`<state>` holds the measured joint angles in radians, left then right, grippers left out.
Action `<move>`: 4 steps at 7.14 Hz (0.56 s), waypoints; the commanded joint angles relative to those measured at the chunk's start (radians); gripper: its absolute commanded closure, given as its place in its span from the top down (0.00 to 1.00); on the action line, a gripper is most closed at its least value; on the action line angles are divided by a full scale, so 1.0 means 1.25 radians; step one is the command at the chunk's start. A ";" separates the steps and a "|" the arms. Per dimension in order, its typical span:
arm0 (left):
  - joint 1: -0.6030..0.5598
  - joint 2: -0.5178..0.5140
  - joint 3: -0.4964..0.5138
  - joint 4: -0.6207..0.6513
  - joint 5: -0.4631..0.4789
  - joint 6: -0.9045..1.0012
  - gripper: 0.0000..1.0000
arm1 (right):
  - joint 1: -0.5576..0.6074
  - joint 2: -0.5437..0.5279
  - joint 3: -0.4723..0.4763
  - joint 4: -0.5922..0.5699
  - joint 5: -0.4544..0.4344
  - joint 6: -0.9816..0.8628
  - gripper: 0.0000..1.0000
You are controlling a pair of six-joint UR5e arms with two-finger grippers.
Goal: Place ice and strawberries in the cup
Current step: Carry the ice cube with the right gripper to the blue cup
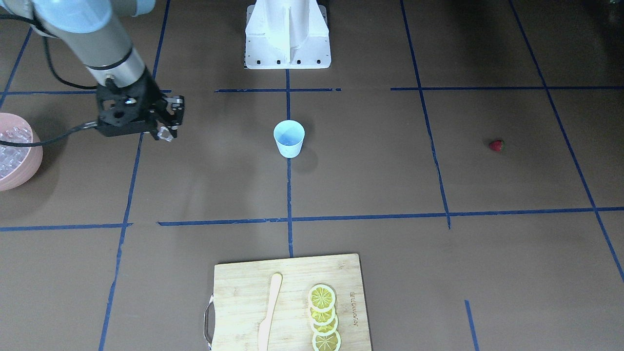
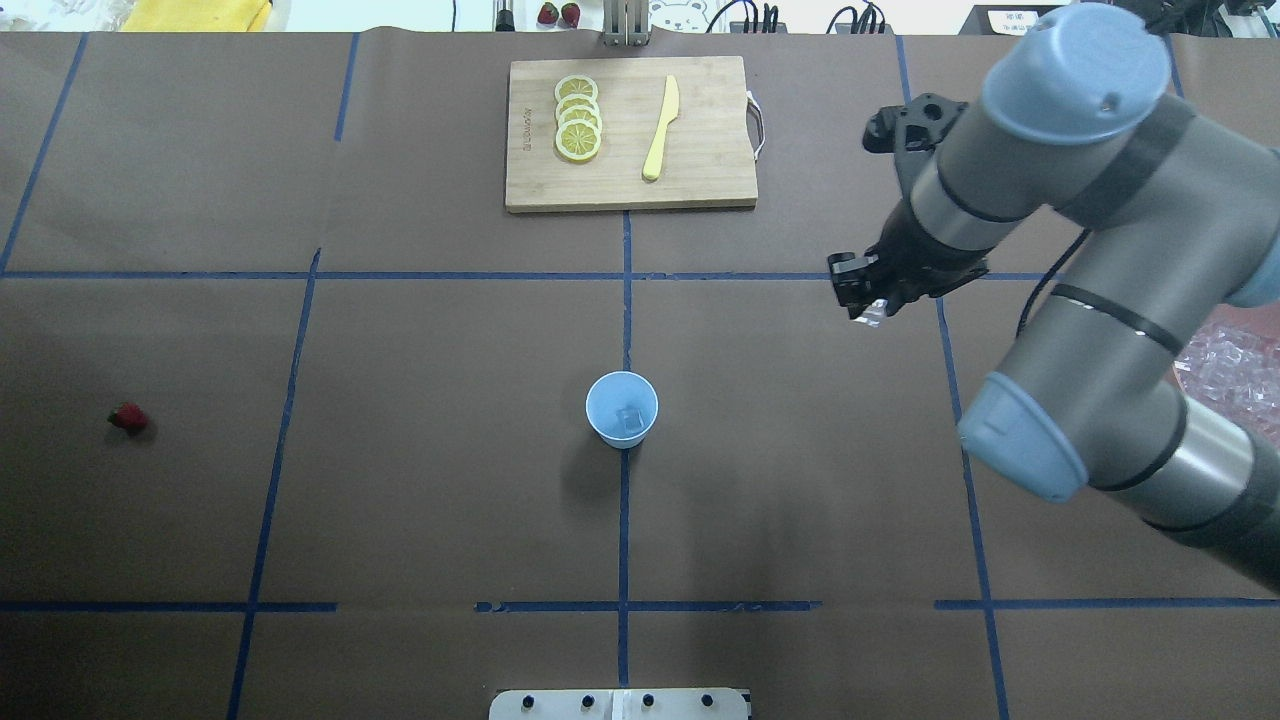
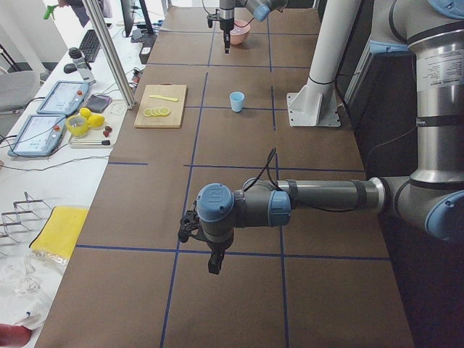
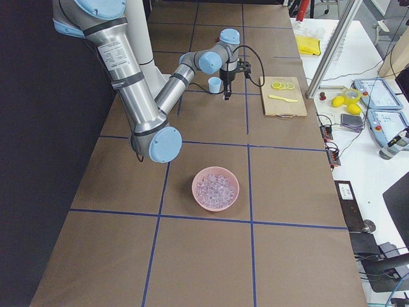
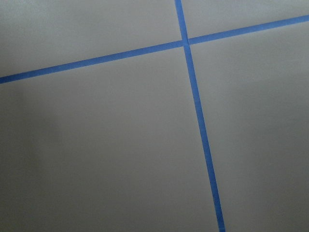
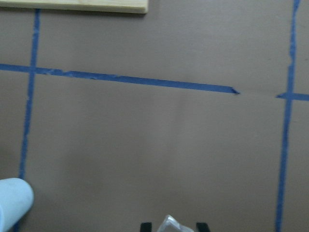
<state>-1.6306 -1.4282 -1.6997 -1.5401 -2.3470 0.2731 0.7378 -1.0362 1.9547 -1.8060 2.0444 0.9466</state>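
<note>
brown blue-taped worktop, cup mid, strawberry well robot-left of cup, cutting board beyond cup, pink bowl well robot-right of cup

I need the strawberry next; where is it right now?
The strawberry lies alone at the far left of the overhead view, on the robot's left, well left of the cup.

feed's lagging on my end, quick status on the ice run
Right gripper shut on an ice cube, aloft, short of the cup. Left gripper parked far off, state unclear. Strawberry on the table, untouched. Path to cup clear.
</note>
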 commanded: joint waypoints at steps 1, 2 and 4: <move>0.000 0.000 0.000 0.000 0.000 0.000 1.00 | -0.107 0.128 -0.071 -0.006 -0.083 0.161 0.03; 0.000 0.000 0.000 0.000 0.000 0.000 1.00 | -0.141 0.174 -0.103 -0.006 -0.105 0.206 0.03; 0.000 0.000 0.000 0.000 0.000 0.001 1.00 | -0.189 0.286 -0.206 -0.005 -0.152 0.281 0.03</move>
<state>-1.6306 -1.4282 -1.6997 -1.5401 -2.3470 0.2734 0.5405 -0.7622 1.7759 -1.8128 1.8957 1.2404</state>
